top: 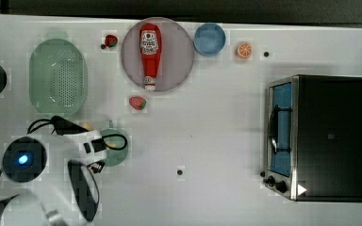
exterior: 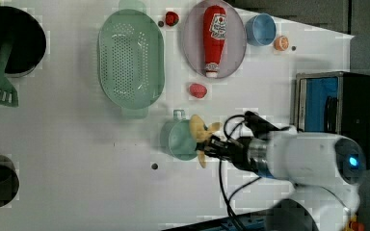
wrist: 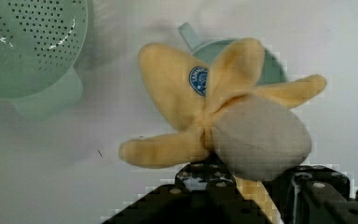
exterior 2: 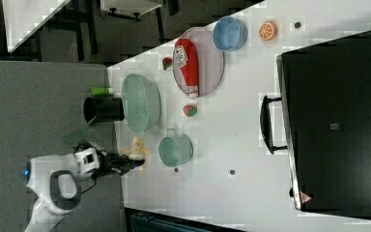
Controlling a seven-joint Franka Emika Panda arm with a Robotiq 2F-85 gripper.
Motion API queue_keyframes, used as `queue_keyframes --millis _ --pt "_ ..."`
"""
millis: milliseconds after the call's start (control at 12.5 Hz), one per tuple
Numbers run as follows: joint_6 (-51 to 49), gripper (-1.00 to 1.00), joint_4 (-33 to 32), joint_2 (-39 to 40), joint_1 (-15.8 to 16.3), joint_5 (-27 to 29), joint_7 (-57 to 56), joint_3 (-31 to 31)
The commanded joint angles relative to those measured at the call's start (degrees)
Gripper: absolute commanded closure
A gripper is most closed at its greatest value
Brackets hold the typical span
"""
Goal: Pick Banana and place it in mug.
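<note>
The banana [wrist: 223, 107] is a soft yellow toy with its peel flaps spread and a pale tip. My gripper [wrist: 249, 182] is shut on its lower end and holds it off the table. In the left view the banana [exterior: 200, 132] hangs over the right rim of the teal mug [exterior: 179, 140], with the gripper [exterior: 213, 144] just to the left view's right of it. In the right view the banana [exterior 2: 136, 152] shows left of the mug [exterior 2: 175, 150]. The arm covers part of the mug [top: 116, 151] in the top view.
A pale-green colander [exterior: 131, 58] sits close beyond the mug. A ketchup bottle [top: 150, 54] lies on a grey plate [top: 179, 56], with a blue bowl [top: 209, 39], an orange slice [top: 244, 50] and two strawberries [top: 137, 102] nearby. A toaster oven [top: 320, 136] stands at the top view's right.
</note>
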Motion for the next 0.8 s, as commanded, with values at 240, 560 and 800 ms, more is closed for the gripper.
queue_keyframes --millis 240,560,800 --pt "5.4 -0.27 -2.8 2.8 -0.6 0.9 4.2 -1.9" --pt "5.5 -1.0 -1.8 0.3 -0.7 1.0 4.2 -2.3" --pt "5.2 -1.0 0.0 -3.7 -0.7 1.1 4.2 -2.8"
